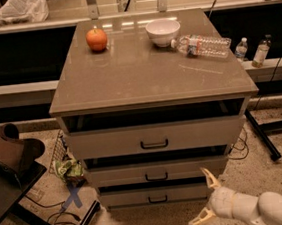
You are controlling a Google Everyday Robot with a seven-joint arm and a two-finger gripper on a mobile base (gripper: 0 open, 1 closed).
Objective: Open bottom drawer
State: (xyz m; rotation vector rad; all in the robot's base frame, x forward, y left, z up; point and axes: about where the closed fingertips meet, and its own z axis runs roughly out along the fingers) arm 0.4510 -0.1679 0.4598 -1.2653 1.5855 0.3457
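The cabinet has three grey-beige drawer fronts. The bottom drawer (157, 194) is the lowest and slimmest, with a small black bar handle (158, 199). It stands slightly proud of the carcass, as do the two above it. My gripper (204, 196) is white, low at the right, in front of and just right of the bottom drawer's right end. Its two fingers are spread wide, one (208, 177) pointing up by the drawer's right corner, one (200, 219) low toward the floor. It holds nothing and does not touch the handle.
The cabinet top (142, 79) bears an orange (96, 39), a white bowl (163, 31) and a lying plastic bottle (202, 45). A black table with a brown object (12, 150) stands left. Cables and a green packet (69, 169) lie on the floor left.
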